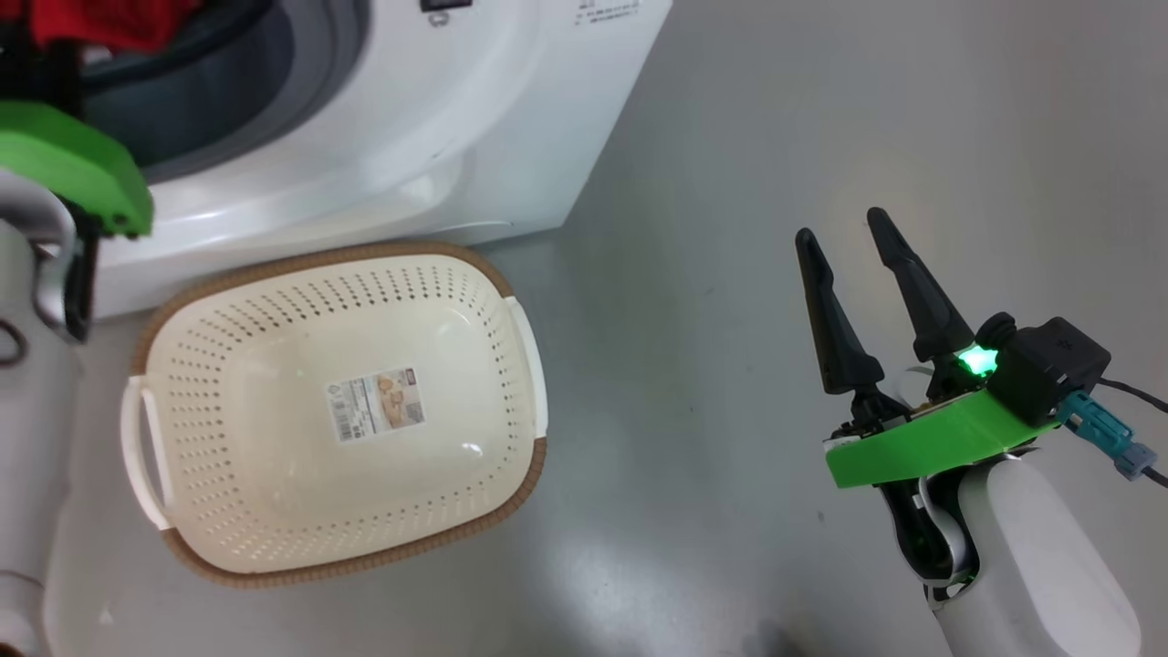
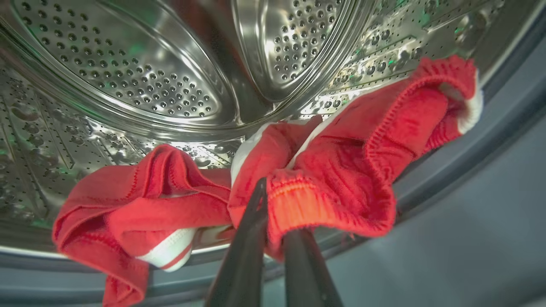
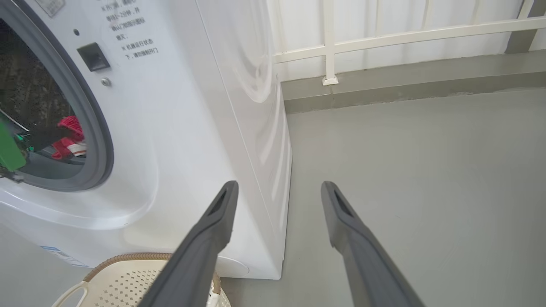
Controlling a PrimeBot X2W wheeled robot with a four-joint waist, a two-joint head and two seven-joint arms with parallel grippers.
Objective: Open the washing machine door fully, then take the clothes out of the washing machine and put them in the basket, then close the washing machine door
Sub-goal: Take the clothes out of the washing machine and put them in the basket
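We're clamping the left gripper (image 2: pixel 273 200) on the bright red fabric clothes with white trim bands (image 2: pixel 341 162): its two long dark fingers are pinching a gathered fold, one tip buried in the cloth. The bundle is lying at the front of the perforated steel drum (image 2: pixel 128 76), its far end resting against the grey rubber gasket (image 2: pixel 503 128) of the big white front-loading washing machine (image 1: pixel 411 137). In the head view the left arm's green wrist bracket (image 1: pixel 73 164) is reaching into the round port, with red cloth showing just above it. The small cream-white perforated plastic basket with the brown woven-look rim (image 1: pixel 319 258) is sitting on the grey floor (image 1: pixel 730 182) just beside the machine's front base; we can't tell if they're touching. A label sticker (image 1: pixel 377 404) is showing on its bare bottom. We're holding the right gripper (image 1: pixel 842 228) over the floor, well apart to the right of the basket, jaws spread wide and gripping nothing.
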